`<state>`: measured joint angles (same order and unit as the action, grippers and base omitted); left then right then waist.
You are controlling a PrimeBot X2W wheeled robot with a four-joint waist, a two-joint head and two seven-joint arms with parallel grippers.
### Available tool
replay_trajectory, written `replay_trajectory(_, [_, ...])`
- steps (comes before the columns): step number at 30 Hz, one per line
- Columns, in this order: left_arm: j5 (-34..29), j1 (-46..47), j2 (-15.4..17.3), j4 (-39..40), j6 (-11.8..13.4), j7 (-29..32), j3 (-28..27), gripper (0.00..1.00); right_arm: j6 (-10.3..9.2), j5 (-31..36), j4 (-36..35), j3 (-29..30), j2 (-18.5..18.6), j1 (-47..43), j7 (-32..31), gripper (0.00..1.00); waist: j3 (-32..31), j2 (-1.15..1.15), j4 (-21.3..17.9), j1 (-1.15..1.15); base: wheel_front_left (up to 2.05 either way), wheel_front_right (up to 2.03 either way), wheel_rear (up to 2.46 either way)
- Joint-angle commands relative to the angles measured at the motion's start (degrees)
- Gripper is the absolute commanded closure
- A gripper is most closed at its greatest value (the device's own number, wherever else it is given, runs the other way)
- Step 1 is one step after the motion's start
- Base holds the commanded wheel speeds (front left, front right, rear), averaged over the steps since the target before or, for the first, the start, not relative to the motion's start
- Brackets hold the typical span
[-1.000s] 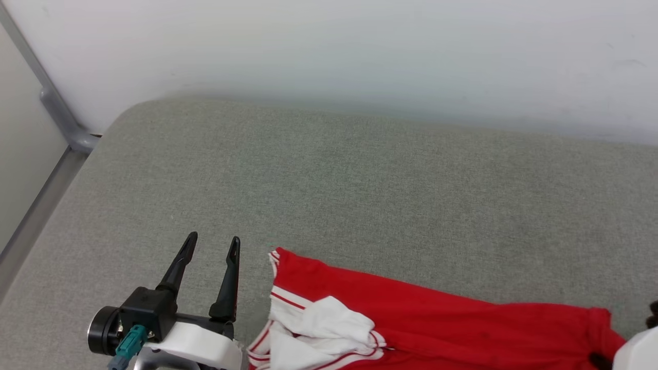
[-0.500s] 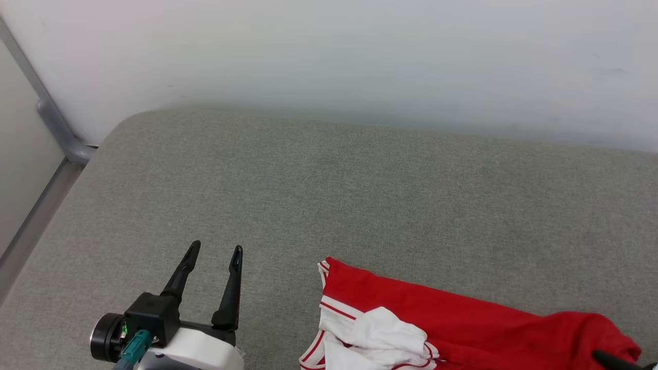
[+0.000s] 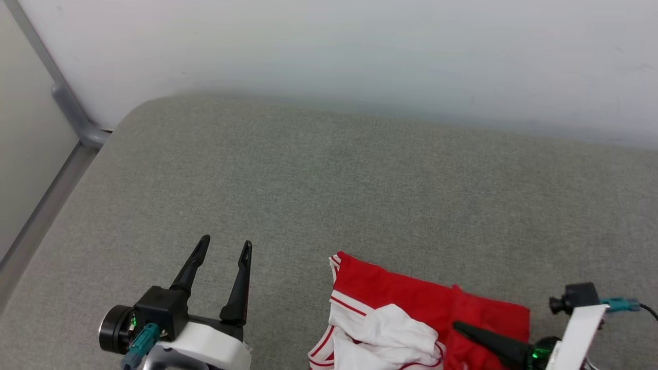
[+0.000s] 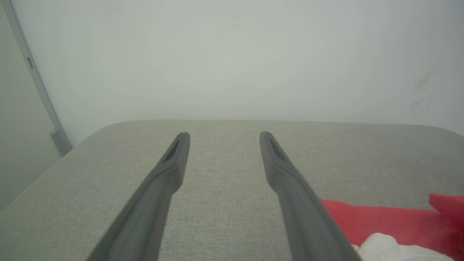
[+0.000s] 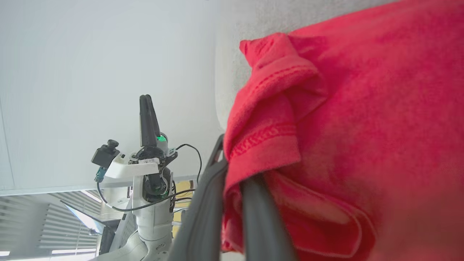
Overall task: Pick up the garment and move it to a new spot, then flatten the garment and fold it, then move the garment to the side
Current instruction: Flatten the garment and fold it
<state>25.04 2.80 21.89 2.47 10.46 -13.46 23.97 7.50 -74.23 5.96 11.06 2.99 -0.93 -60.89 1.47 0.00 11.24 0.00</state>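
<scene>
1. my right gripper (image 3: 470, 331) is pinched tight on a red hem fold of the garment (image 3: 411, 298), holding that edge over the shirt's own body.
2. my left gripper (image 3: 226, 242) hovers spread wide and empty, just left of the shirt, above the grey cushion (image 3: 329, 185).
3. the garment lies at the cushion's near edge, its white sleeve (image 3: 396, 329) crumpled. i judge the fold half made, with neatening and the move aside left to do.
4. a second ago the red cloth stretched far to the right. now it is doubled over and shorter, and the view has shifted slightly.

I see the garment (image 3: 401, 298), red with white stripe-trimmed sleeves, lying bunched, one red edge pinched inside my right gripper (image 3: 456, 325).
</scene>
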Motion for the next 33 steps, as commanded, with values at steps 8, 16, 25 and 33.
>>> replay_trajectory(8, [-0.1, 3.3, -0.9, -0.9, -1.1, -0.7, 0.4, 0.00, -0.02, -6.2, 3.0, -14.6, -0.1, 6.4, 9.9, 1.00, 4.4, 0.00, 2.6, 0.00, 0.00, 0.00, 0.00])
replay_trajectory(16, [-0.4, 5.7, -2.3, -2.4, -2.1, -1.4, 0.2, 0.00, -0.02, -2.3, 9.2, -22.3, -0.1, 11.4, 17.5, 1.00, 7.9, 0.00, 3.6, 0.00, 0.00, 0.00, 0.00])
replay_trajectory(25, [-0.9, 6.4, -3.4, -4.0, -3.1, -1.7, -0.3, 0.00, -0.02, -2.4, 8.1, -26.0, -0.2, 12.6, 19.5, 0.00, 7.9, 0.00, 3.0, 0.00, 0.00, 0.00, 0.00])
replay_trajectory(33, [-1.5, 4.9, -3.6, -4.7, -3.1, -1.8, -0.4, 0.00, -0.02, 3.8, -1.0, -26.6, 2.1, 12.1, 25.2, 0.00, 5.2, 0.00, 1.5, 0.00, 0.00, 0.00, 0.00])
